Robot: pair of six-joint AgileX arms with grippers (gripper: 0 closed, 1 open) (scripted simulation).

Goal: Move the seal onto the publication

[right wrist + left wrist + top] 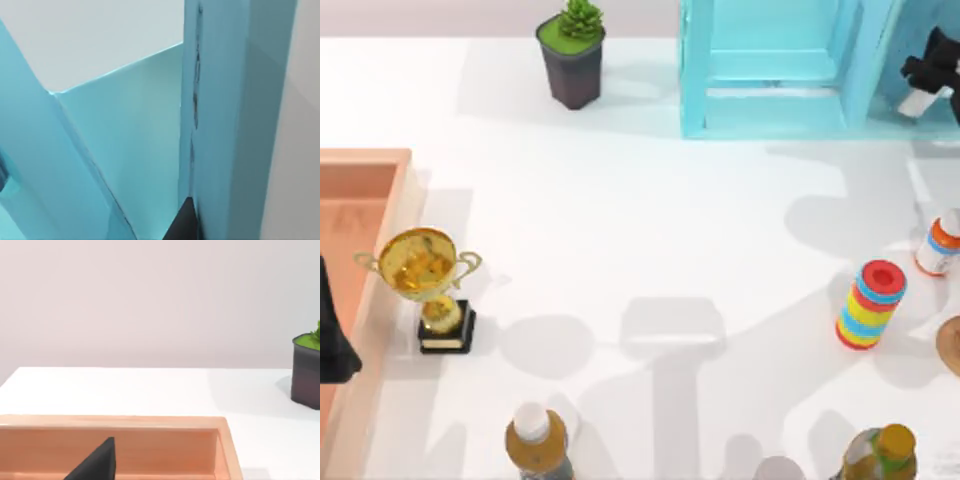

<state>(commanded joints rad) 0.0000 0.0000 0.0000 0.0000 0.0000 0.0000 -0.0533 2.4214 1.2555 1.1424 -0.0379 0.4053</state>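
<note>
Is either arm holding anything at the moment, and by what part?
It cannot be told: the right gripper sits by the light-blue shelf, the left gripper over the wooden tray.

A brown rounded shape (951, 346) lies low at the 3 o'clock edge of the worktop (670, 230), cut off by the border, so only a curved sliver can be seen. It sits near the striped ring stack (870, 304), toward 3 o'clock of it and apart from it. Whether this sliver is the seal cannot be told. Where the publication lies cannot be told either.
</note>
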